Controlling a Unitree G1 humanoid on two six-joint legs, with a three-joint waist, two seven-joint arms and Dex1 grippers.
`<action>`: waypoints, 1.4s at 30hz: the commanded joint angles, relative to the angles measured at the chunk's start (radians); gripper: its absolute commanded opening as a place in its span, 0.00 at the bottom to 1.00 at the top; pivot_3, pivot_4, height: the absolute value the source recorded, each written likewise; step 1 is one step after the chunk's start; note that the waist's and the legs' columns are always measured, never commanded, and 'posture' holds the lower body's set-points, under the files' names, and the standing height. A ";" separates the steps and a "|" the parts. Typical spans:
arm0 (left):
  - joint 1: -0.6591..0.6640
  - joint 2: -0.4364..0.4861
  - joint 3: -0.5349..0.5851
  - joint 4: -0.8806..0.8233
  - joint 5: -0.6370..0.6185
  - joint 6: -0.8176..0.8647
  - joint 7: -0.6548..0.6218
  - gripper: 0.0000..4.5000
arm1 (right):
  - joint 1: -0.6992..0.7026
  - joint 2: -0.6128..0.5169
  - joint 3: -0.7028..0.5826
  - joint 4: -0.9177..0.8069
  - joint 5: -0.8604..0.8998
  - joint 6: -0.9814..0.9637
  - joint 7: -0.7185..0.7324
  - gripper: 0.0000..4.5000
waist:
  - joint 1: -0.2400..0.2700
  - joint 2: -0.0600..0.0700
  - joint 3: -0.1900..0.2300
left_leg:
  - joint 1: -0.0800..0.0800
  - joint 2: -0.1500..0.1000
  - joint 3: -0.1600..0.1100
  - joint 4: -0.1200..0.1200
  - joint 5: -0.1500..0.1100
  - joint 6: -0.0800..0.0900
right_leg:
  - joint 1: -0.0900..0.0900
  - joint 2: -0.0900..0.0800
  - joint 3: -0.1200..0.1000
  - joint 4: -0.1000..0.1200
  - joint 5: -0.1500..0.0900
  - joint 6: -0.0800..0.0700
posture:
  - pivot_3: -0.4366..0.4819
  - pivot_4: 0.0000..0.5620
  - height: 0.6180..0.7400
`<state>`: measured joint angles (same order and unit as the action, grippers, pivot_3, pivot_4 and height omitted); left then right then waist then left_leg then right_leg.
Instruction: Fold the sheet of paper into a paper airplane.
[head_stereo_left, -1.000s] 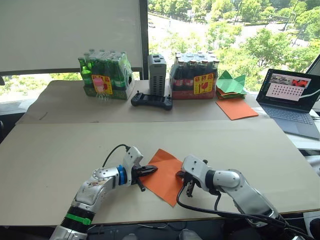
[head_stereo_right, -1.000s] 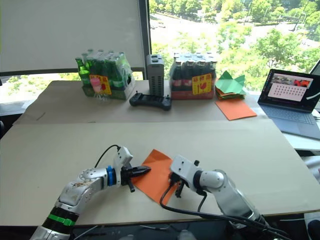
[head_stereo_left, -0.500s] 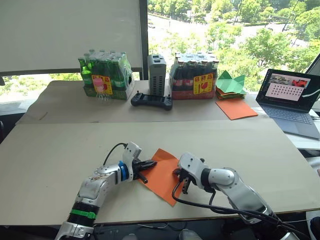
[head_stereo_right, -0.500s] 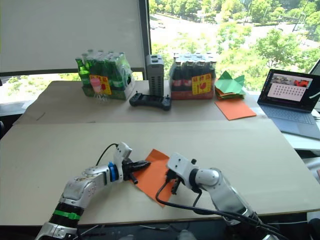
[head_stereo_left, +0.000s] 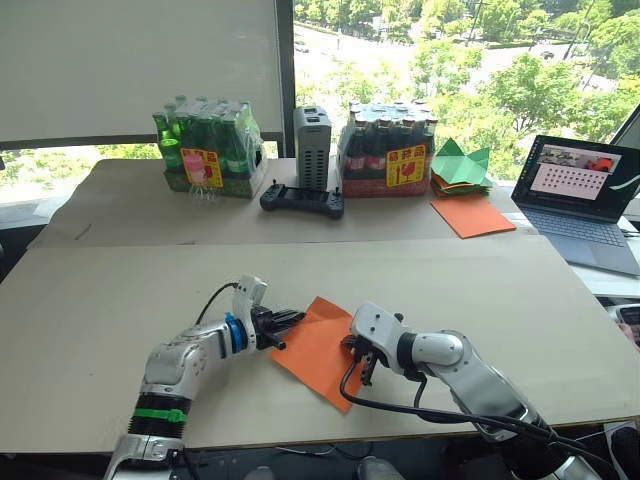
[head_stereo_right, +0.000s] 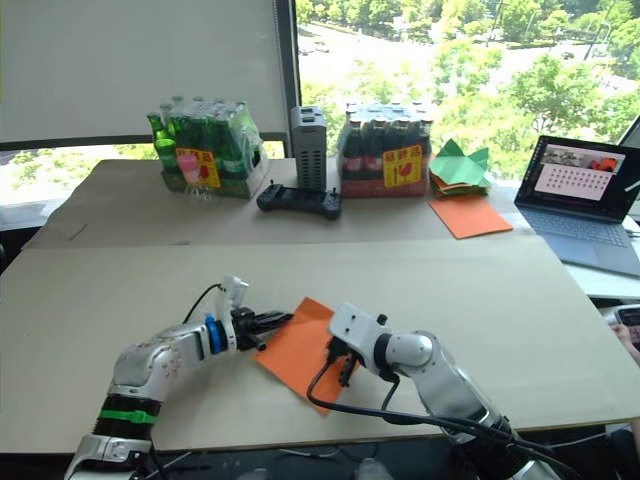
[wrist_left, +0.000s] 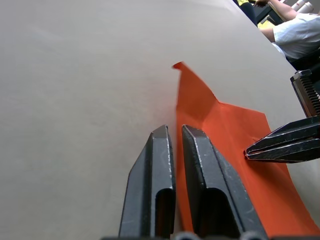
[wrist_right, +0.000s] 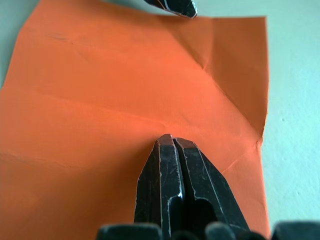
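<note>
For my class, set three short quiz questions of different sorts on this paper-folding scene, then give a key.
1. True or false: the right gripper is shut, its tips over the sheet of paper.
2. Multiple choice: the left gripper is at the sheet's
A. left edge
B. right edge
C. middle
3. Fill in: on the far table a smooth orange sheet lies in front of a stack of ____ paper shapes.

Key:
1. True. The right wrist view shows its fingers closed together over the creased orange surface.
2. A. The left wrist view shows its fingers nearly closed, straddling that edge.
3. Green.
</note>
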<state>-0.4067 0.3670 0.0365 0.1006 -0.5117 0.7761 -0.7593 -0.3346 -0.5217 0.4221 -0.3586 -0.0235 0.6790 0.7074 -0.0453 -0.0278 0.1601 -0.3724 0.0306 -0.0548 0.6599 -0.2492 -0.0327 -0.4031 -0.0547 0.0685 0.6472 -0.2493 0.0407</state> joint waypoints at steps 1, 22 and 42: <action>-0.043 0.003 0.023 0.012 -0.018 -0.003 -0.008 0.33 | 0.005 -0.004 0.016 0.003 -0.007 -0.005 0.008 0.00 | 0.000 0.000 0.000 | 0.000 0.000 0.000 0.000 0.000 0.000 | 0.000 0.000 0.000 0.000 0.000 0.000 | 0.48 0.27 1.00; -0.155 0.021 -0.083 0.101 -0.007 0.024 -0.175 0.33 | 0.015 0.001 0.011 -0.016 -0.007 0.014 -0.001 0.00 | -0.001 -0.001 0.000 | -0.001 0.000 0.000 0.000 0.000 0.000 | 0.000 0.000 0.000 -0.001 0.000 0.000 | 0.48 0.27 1.00; -0.174 -0.025 -0.081 0.167 0.023 -0.006 -0.162 0.01 | 0.023 0.001 0.009 -0.033 -0.005 0.031 -0.015 0.00 | 0.000 -0.001 0.001 | -0.002 0.000 0.000 -0.001 0.000 0.000 | -0.001 0.000 0.000 -0.001 0.000 0.000 | 0.48 0.27 1.00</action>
<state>-0.5843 0.3461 -0.0570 0.3074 -0.4747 0.7687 -0.9217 -0.3218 -0.5200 0.4223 -0.3822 -0.0261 0.6927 0.6898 -0.0455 -0.0287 0.1609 -0.3744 0.0305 -0.0548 0.6593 -0.2492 -0.0327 -0.4043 -0.0547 0.0685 0.6458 -0.2495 0.0410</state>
